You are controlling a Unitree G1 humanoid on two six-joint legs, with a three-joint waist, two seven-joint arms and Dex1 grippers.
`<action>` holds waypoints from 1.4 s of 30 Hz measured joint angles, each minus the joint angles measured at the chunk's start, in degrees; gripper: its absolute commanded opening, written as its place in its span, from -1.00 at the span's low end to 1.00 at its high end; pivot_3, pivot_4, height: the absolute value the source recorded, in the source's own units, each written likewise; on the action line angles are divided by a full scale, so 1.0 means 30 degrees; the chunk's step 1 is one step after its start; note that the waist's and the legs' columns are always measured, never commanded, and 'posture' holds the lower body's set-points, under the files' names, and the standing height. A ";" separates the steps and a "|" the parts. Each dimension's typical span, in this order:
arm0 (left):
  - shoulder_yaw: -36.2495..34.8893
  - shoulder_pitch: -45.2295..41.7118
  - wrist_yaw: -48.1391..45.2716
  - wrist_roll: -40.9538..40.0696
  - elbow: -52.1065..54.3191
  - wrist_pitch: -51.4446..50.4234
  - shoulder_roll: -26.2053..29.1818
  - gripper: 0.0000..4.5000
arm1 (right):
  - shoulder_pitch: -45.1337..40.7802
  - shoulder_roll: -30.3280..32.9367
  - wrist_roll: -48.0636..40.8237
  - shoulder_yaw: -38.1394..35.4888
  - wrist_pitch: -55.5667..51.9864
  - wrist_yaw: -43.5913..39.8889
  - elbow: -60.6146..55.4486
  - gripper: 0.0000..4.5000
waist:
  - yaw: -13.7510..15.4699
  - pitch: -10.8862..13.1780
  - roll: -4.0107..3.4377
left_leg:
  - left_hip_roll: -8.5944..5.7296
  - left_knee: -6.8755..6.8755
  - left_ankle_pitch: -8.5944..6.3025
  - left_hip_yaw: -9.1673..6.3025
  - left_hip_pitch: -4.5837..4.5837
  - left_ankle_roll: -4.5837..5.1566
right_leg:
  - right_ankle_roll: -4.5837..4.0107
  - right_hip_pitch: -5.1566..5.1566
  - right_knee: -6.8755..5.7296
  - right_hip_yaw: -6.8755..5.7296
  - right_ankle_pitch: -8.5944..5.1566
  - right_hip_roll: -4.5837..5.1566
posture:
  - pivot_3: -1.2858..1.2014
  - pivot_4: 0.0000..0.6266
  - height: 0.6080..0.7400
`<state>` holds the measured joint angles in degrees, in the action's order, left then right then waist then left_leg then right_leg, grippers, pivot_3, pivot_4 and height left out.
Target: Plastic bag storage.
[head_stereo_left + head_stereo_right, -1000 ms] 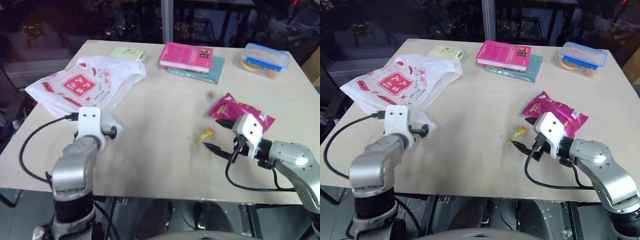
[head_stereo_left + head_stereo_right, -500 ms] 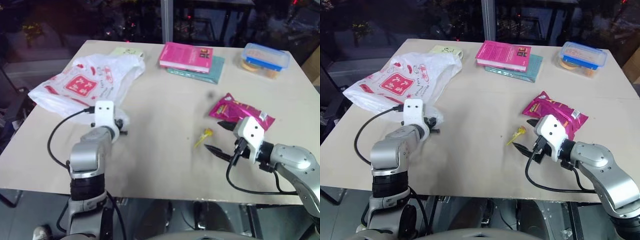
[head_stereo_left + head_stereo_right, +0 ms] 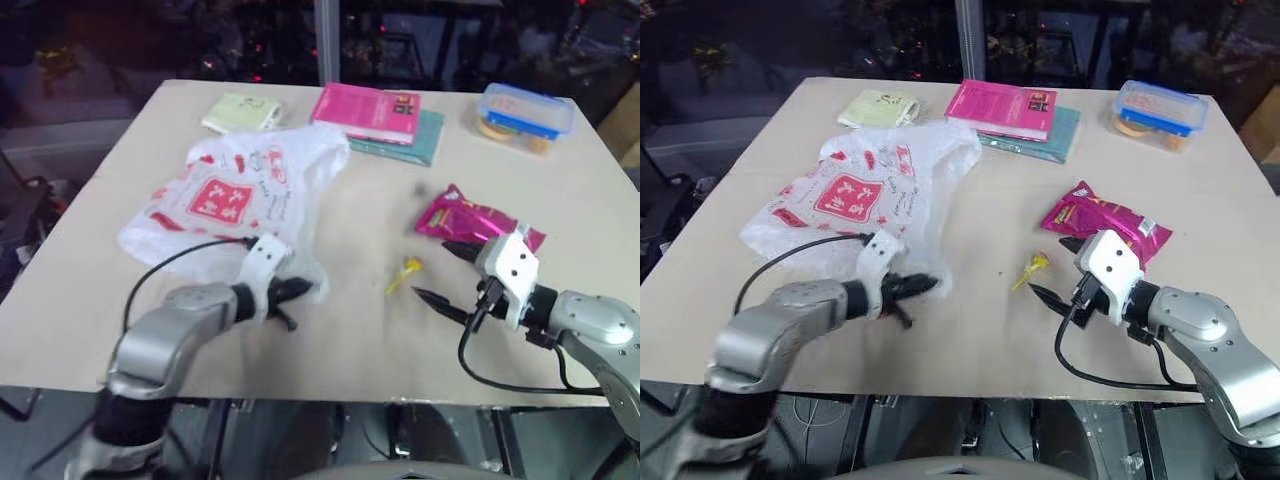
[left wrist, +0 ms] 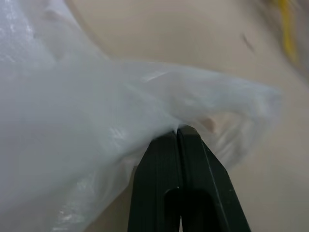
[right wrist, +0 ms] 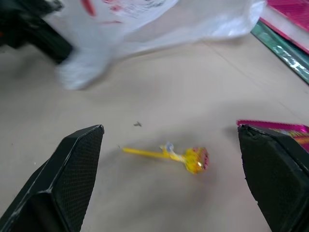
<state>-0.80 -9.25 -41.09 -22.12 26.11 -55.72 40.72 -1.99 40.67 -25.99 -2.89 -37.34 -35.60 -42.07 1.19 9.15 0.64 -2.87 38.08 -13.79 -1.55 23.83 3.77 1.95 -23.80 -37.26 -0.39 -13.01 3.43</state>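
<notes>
The plastic bag [image 3: 245,195] lies crumpled on the left half of the table [image 3: 330,320], its red square logo facing up, and its near edge is bunched up at the left gripper [image 3: 912,287]. In the left wrist view the two black fingers [image 4: 159,183] are pressed together with a fold of the thin white film pinched at their tips, so the jaws are clamped on the bag. The red marks on the bag look like characters in a square frame, but they are too small to read. The right gripper [image 3: 443,271] hovers near the table's right front, its jaws spread wide with nothing between them. Just beyond its fingertips lies a small yellow lollipop [image 5: 186,157], and beside it a shiny pink snack packet [image 3: 470,218], whose printing cannot be made out. At the far side of the table are a pink book [image 3: 370,110] stacked on a teal book [image 3: 420,138], a pale green packet [image 3: 242,110] and a clear box with a blue lid [image 3: 520,112]; the writing on the book covers is not legible.
</notes>
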 measured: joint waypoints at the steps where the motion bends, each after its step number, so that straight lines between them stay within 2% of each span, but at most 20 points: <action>1: -0.0554 0.0182 -0.0150 -0.0108 -0.0150 0.0292 0.0150 -0.76 | 0.0038 0.0004 -0.0047 -0.0049 -0.0018 -0.0003 -0.0026 1.00 | -0.0018 0.0005 -0.0008 | 0.0001 -0.0002 -0.0001 -0.0002 0.0000 0.0002 | 0.0000 0.0000 0.0002 -0.0001 0.0000 0.0001 | 0.03 -0.52 1.00; 2: -0.1481 0.0360 -0.0388 -0.0585 -0.0182 0.0292 0.0234 -0.63 | 0.0116 0.0004 -0.0134 -0.0084 -0.0022 -0.0016 -0.0067 1.00 | -0.0034 0.0008 -0.0005 | 0.0004 -0.0002 -0.0002 -0.0008 0.0007 0.0005 | 0.0000 0.0000 0.0009 -0.0009 -0.0001 0.0000 | 0.03 -0.52 1.00; 5: -0.3877 0.1032 -0.1282 -0.2763 0.1545 -0.0647 0.1203 -0.02 | 0.0178 -0.0011 -0.0399 -0.0105 -0.0013 -0.0093 -0.0119 1.00 | -0.0094 0.0012 -0.0003 | 0.0007 -0.0004 -0.0015 -0.0016 0.0018 0.0026 | 0.0003 0.0008 0.0089 -0.0023 0.0000 0.0000 | 0.03 -0.52 1.00; 8: -0.5607 0.1533 -0.2801 -0.5827 0.3932 -0.2113 0.2665 -0.02 | 0.0109 -0.0099 -0.0518 -0.0093 0.0011 -0.0147 -0.0098 1.00 | -0.0100 0.0016 -0.0013 | 0.0000 -0.0005 -0.0023 -0.0006 0.0023 0.0037 | 0.0004 0.0016 0.0134 -0.0021 0.0001 0.0005 | 0.03 -0.52 1.00; 11: -0.7608 0.0824 -0.3270 -0.8719 0.4160 -0.3983 0.3896 -0.02 | -0.0374 -0.0183 -0.0871 -0.0082 0.0045 -0.0480 0.0055 1.00 | -0.0082 0.0032 -0.0038 | 0.0006 -0.0004 -0.0024 -0.0021 0.0019 0.0041 | 0.0006 0.0018 0.0131 -0.0034 -0.0001 -0.0020 | 0.03 -0.52 1.00; 12: -0.8161 -0.0663 -0.2780 -1.0556 0.3937 -0.4784 0.3847 -0.02 | -0.0576 -0.0208 -0.1119 -0.0031 0.0062 -0.0689 0.0226 1.00 | -0.0001 0.0042 -0.0051 | 0.0005 0.0004 -0.0022 -0.0042 0.0014 0.0040 | 0.0009 0.0034 0.0130 -0.0058 -0.0002 -0.0022 | 0.03 -0.52 1.00; 13: -0.8361 -0.1364 -0.2431 -1.1308 0.3929 -0.5041 0.3798 -0.02 | -0.0675 -0.0233 -0.1230 -0.0001 0.0085 -0.0795 0.0239 1.00 | 0.0038 0.0048 -0.0051 | 0.0005 0.0012 -0.0019 -0.0055 0.0017 0.0036 | 0.0011 0.0036 0.0131 -0.0072 -0.0002 -0.0023 | 0.03 -0.52 1.00; 15: -0.8185 -0.4379 0.0012 -1.2246 0.3777 -0.5510 0.2515 -0.02 | -0.0986 -0.0331 -0.1406 0.0032 0.0310 -0.1123 0.0374 1.00 | 0.0154 0.0055 -0.0060 | -0.0007 0.0042 -0.0015 -0.0059 -0.0001 0.0037 | 0.0045 0.0081 0.0131 -0.0077 0.0016 -0.0030 | 0.03 -0.52 1.00; 16: -0.7690 -0.5391 0.1272 -1.1953 0.3600 -0.5523 0.1955 -0.02 | -0.1082 -0.0379 -0.1474 0.0028 0.0457 -0.1243 0.0415 1.00 | 0.0162 0.0053 -0.0058 | -0.0008 0.0044 -0.0014 -0.0060 -0.0001 0.0037 | 0.0068 0.0085 0.0131 -0.0076 0.0029 -0.0031 | 0.03 -0.52 1.00; 18: -0.5362 -0.7353 0.4382 -0.9367 0.2815 -0.5364 0.1263 -0.02 | -0.1270 -0.0477 -0.1769 -0.0009 0.0585 -0.1440 0.0515 1.00 | 0.0284 0.0055 -0.0047 | -0.0025 0.0057 0.0058 -0.0062 -0.0026 0.0072 | 0.0107 0.0121 0.0130 -0.0067 0.0054 -0.0052 | 0.03 -0.52 1.00; 19: -0.3035 -0.8184 0.6481 -0.6700 0.1886 -0.4823 0.1548 -0.02 | -0.1410 -0.0556 -0.2084 -0.0065 0.0770 -0.1639 0.0468 1.00 | 0.0306 0.0055 -0.0048 | -0.0027 0.0050 0.0065 -0.0049 -0.0027 0.0066 | 0.0108 0.0131 0.0125 -0.0051 0.0057 -0.0059 | 0.03 -0.52 1.00; 21: -0.0102 -0.8403 0.8585 -0.3196 0.0478 -0.3709 0.1786 -0.02 | -0.1259 -0.0531 -0.2510 -0.0301 0.0989 -0.1967 0.0294 1.00 | 0.0226 0.0054 -0.0056 | -0.0018 0.0001 0.0076 0.0005 -0.0032 0.0047 | 0.0105 0.0095 0.0116 0.0016 0.0057 -0.0076 | 0.03 -0.52 1.00; 24: 0.3605 -0.8133 1.0493 0.0732 -0.1585 -0.1593 0.0963 -0.02 | -0.1135 -0.0469 -0.2930 -0.0586 0.1341 -0.2292 -0.0110 1.00 | 0.0251 0.0060 -0.0044 | -0.0014 -0.0026 0.0075 0.0012 0.0008 0.0045 | 0.0103 0.0031 0.0125 0.0026 0.0059 -0.0068 | 0.03 -0.52 1.00; 27: 0.4640 -0.7429 1.1268 0.2336 -0.3917 -0.0163 -0.1423 -0.02 | -0.0884 -0.0250 -0.2946 -0.0915 0.1408 -0.2192 -0.0339 1.00 | 0.0361 0.0072 -0.0022 | -0.0006 -0.0055 0.0072 0.0005 0.0038 0.0043 | 0.0100 0.0004 0.0151 0.0021 0.0056 -0.0059 | 0.03 -0.52 1.00; 28: 0.4773 -0.7320 1.1339 0.2660 -0.4475 0.0126 -0.1794 0.21 | -0.0733 -0.0161 -0.2927 -0.0949 0.1408 -0.2172 -0.0396 1.00 | 0.0365 0.0072 -0.0021 | -0.0006 -0.0061 0.0072 0.0004 0.0039 0.0043 | 0.0098 0.0001 0.0151 0.0021 0.0056 -0.0056 | 0.03 -0.52 1.00; 30: 0.4883 -0.7219 1.1348 0.3335 -0.5589 0.0794 -0.2316 0.47 | -0.0269 -0.0013 -0.2900 -0.1082 0.1407 -0.2113 -0.0652 1.00 | 0.0371 0.0076 -0.0016 | -0.0002 -0.0064 0.0071 0.0004 0.0042 0.0042 | 0.0098 -0.0002 0.0153 0.0020 0.0056 -0.0054 | 0.03 -0.52 1.00; 31: 0.4860 -0.7190 1.1325 0.3695 -0.5978 0.1119 -0.2517 0.69 | -0.0090 0.0031 -0.2899 -0.1282 0.1406 -0.2047 -0.0727 1.00 | 0.0367 0.0075 -0.0016 | -0.0003 -0.0063 0.0070 0.0007 0.0042 0.0045 | 0.0099 0.0000 0.0153 0.0021 0.0056 -0.0045 | 0.03 -0.52 1.00; 32: 0.4866 -0.7180 1.1284 0.3923 -0.6172 0.1341 -0.2589 0.82 | -0.0003 0.0057 -0.2894 -0.1427 0.1406 -0.1980 -0.0784 1.00 | 0.0358 0.0075 -0.0016 | -0.0003 -0.0063 0.0069 0.0009 0.0042 0.0046 | 0.0100 0.0000 0.0153 0.0022 0.0057 -0.0042 | 0.03 -0.52 1.00; 37: 0.5043 -0.7470 1.1105 0.5536 -0.8028 0.3419 -0.3366 0.82 | 0.0452 0.0207 -0.2892 -0.1656 0.1393 -0.1630 -0.1131 1.00 | 0.0383 0.0069 -0.0016 | -0.0007 -0.0061 0.0041 0.0006 0.0031 0.0090 | 0.0101 0.0010 0.0146 0.0011 0.0058 -0.0021 | 0.03 -0.52 1.00; 42: 0.5718 -0.9013 1.1780 0.8051 -1.1268 0.5441 -0.4443 0.82 | 0.0604 0.0283 -0.2846 -0.1681 0.1394 -0.1372 -0.1410 1.00 | 0.0395 0.0059 -0.0014 | -0.0010 -0.0024 0.0024 0.0005 0.0025 0.0123 | 0.0105 0.0028 0.0137 0.0002 0.0060 -0.0020 | 0.03 -0.52 1.00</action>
<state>16.35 -36.29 -5.75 2.04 -7.70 -39.40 27.39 -0.17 41.52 -34.52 -7.93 -33.15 -39.72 -46.30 2.38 9.32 0.60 -2.90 38.01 -13.72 -1.54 23.90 4.14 2.27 -23.71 -36.85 -0.38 -12.83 3.37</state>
